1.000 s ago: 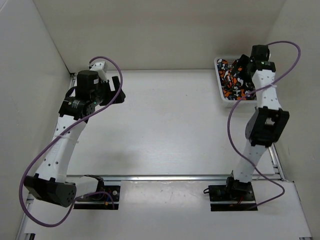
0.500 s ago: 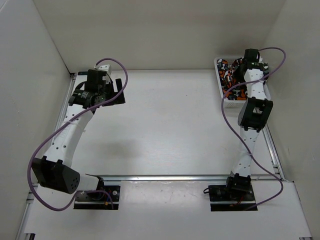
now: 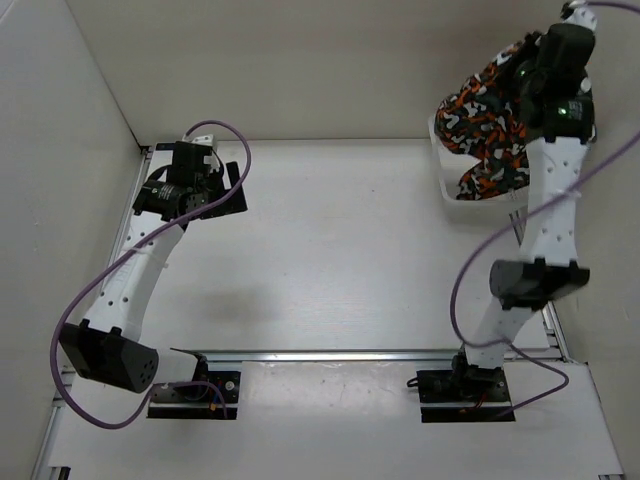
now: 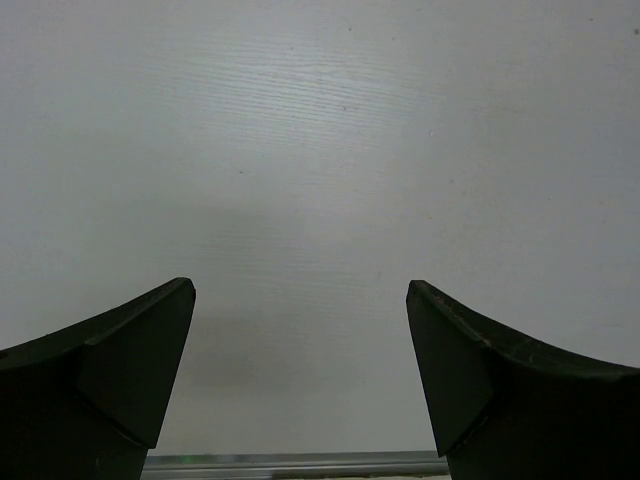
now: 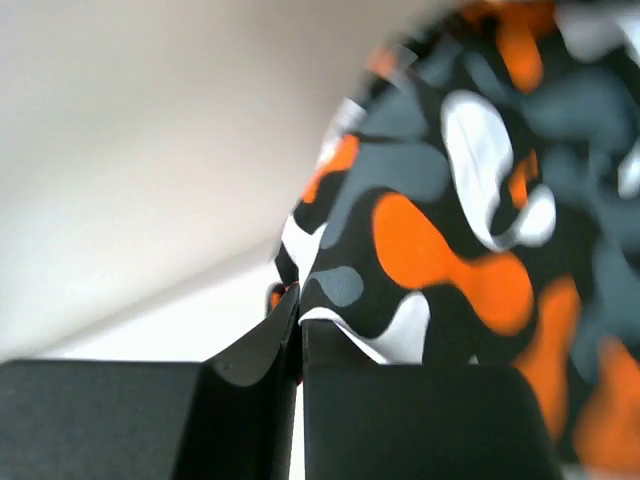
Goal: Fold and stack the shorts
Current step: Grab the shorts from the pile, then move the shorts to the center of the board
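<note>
You have the white table point(image 3: 340, 250) filling most of the top view, matte with a faint wood-like grain, boxed in by plain pale walls on three sides. Next in size are the two arms, white perforated links with black joint housings: the right arm point(image 3: 545, 200) stands tall along the 3 o'clock edge and reaches up toward 1 o'clock, while the left arm point(image 3: 130, 290) bends in a low arc along the 9 o'clock side toward 10 o'clock. A looping purple cable point(image 3: 100, 290) trails off each arm. The shorts point(image 3: 490, 120) are at 1 o'clock, soft, crumpled fabric in rounded blotches of orange, white, grey and black, hanging in a loose draped bunch from the right wrist down to the white plastic mesh basket point(image 3: 441, 170) in that corner. You cannot tell whether the lowest patterned folds in the basket belong to the same piece. On the right wrist view, the right gripper point(image 5: 298, 320) has its two flat black fingers pressed together with no gap, and an edge of the camouflage cloth is pinched at their tips. The left gripper point(image 4: 298, 290) hovers over bare table at 10 o'clock with its wedge-shaped black fingers spread wide apart and nothing between them. A thin aluminium rail point(image 3: 350, 353) crosses at 6 o'clock, just ahead of the arm bases.
</note>
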